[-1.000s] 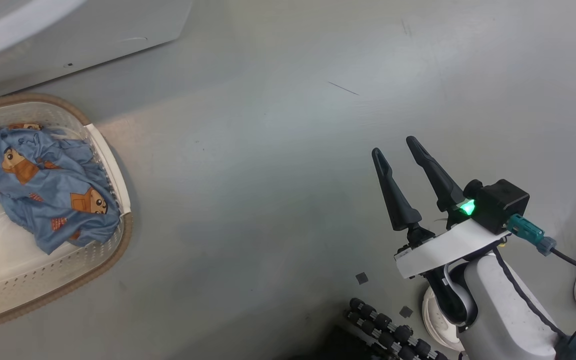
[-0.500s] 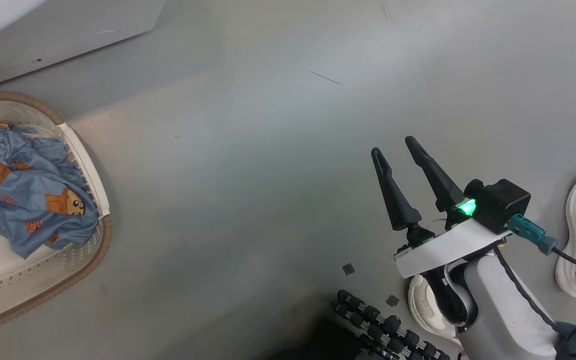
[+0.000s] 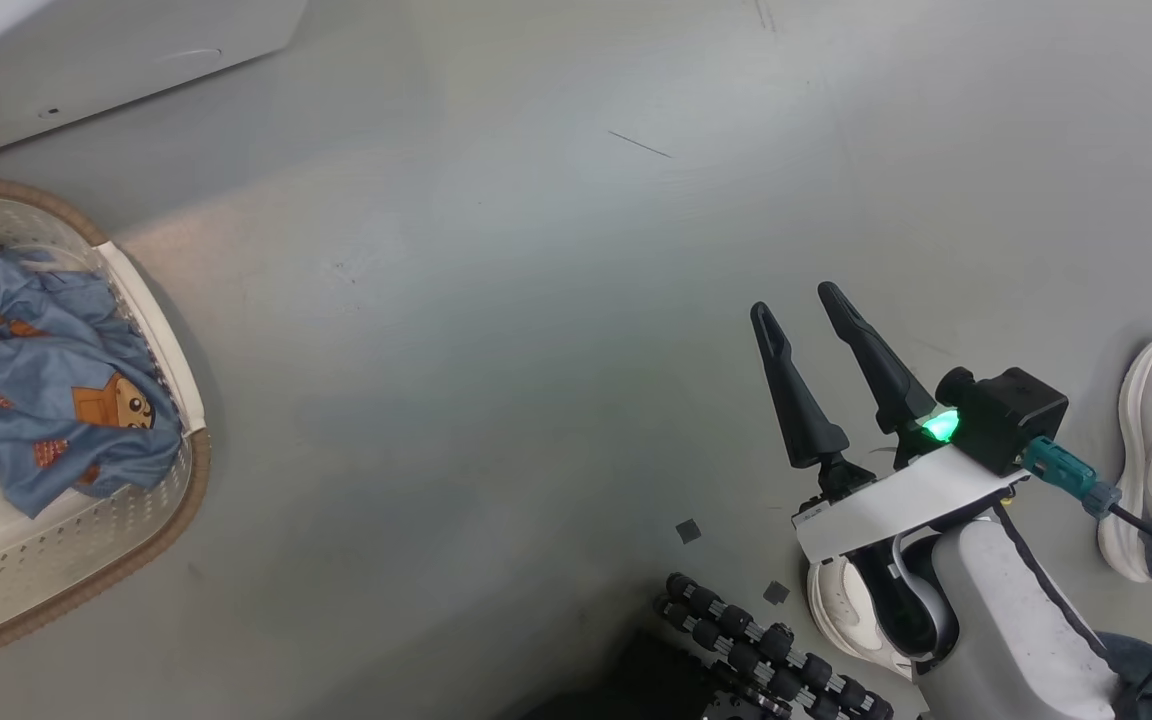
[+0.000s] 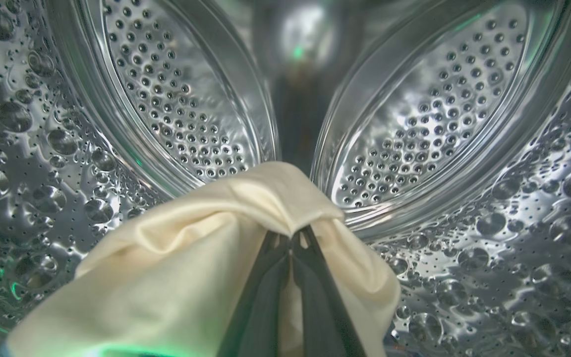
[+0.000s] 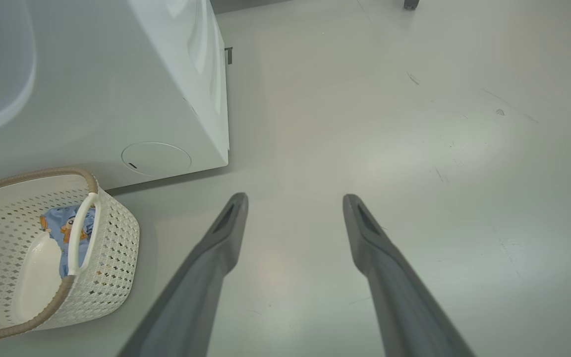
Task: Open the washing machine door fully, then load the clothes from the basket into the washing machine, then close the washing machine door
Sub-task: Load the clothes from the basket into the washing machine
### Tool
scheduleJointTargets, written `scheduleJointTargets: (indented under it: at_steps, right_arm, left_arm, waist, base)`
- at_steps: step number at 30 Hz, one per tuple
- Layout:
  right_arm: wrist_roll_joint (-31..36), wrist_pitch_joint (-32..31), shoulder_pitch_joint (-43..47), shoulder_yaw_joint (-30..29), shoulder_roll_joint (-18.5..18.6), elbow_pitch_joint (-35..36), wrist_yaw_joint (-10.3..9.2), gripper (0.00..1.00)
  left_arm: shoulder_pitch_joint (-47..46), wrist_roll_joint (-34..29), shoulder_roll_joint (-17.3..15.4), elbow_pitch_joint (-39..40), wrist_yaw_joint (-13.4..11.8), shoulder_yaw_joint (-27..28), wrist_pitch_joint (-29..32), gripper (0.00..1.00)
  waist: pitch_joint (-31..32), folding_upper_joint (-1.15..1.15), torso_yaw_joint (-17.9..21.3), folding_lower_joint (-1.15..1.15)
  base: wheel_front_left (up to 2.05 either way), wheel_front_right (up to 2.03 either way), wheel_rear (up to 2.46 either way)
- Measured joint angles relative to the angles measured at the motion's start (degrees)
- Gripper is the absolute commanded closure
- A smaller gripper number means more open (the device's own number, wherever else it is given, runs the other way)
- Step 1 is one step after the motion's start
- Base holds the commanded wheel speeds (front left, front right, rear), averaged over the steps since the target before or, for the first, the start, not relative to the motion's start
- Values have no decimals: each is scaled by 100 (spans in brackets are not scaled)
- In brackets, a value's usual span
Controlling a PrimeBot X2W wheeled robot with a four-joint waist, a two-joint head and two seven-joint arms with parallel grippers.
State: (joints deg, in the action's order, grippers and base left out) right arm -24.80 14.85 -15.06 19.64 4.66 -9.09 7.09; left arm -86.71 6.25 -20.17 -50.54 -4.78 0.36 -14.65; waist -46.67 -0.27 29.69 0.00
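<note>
1. The washing machine point(image 5: 117, 89) is standing white on the grey floor. Our left arm is reaching into it, so the left wrist view is looking straight down the perforated steel drum point(image 4: 176, 99).
2. The basket point(image 3: 151, 320) is sitting on the floor just in front of the machine's base, at the far left of the head view.
3. The blue clothes point(image 3: 46, 390), printed with orange-brown cartoon figures, are lying bunched inside the basket.
4. The cream piece point(image 4: 191, 248) is hanging inside the drum, draped over our fingers and apart from the back wall.
5. Our left gripper point(image 4: 293, 238) is clenching a fold of the cream piece, its 2 fingers pressed together and pointing at the drum's back.
6. Our right gripper point(image 3: 792, 298) is hovering over bare floor with its 2 fingers spread and nothing between them, well apart from the basket.
7. We are judging that the release comes next, since the cream piece is already hanging over the drum's floor. The blue clothes are lying to our left, so the left arm looks nearer for the next pick.
</note>
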Motion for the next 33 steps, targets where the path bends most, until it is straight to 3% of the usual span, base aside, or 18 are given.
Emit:
scheduleJointTargets:
  at_steps: [3,4,13,33]
  right_arm:
    - [0,0,-3,5,-26,0,0,0]
    - [0,1,-12,5,-29,0,0,0]
    - [0,0,-26,-259,-46,-1,0,0]
    - [20,0,-48,-664,64,-34,0,0]
  left_arm:
    - [-1,-52,2,-167,8,-78,60,46]
    - [-5,-89,2,-201,8,-80,105,1]
    - [-129,-179,158,-643,-77,-191,410,0]
    - [154,-132,757,-1269,-170,-64,266,0]
  waist:
    - [5,0,-2,0]
    - [7,0,-4,0]
    - [45,0,-155,0]
    - [559,0,-752,0]
  base:
    - [0,0,0]
    - [0,0,0]
    - [0,0,0]
    - [0,0,0]
